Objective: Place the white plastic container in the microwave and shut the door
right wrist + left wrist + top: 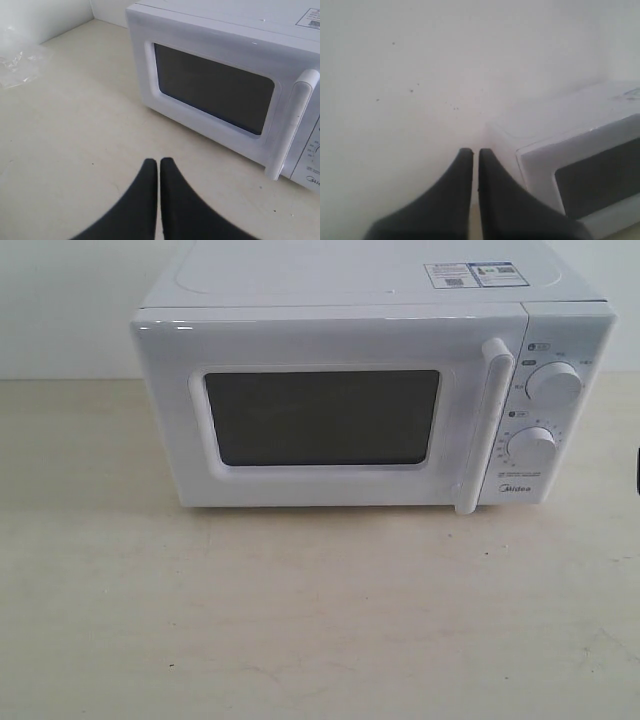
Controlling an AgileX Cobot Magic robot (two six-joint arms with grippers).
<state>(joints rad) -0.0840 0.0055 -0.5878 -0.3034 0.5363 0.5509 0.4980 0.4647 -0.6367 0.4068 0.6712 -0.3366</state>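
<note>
Now the microwave (370,340) is sitting shut on the table (300,630), and I am keeping nothing between either pair of jaws.
It is standing toward the back of the table, its long side running left to right in the exterior view and its front facing that camera. The door (330,345) is lying flush, its upright bar handle (487,425) just beside the two knobs (553,383). My left jaws are hanging clenched off its top left corner. My right jaws are hanging clenched over the table before the door, touching neither.
</note>
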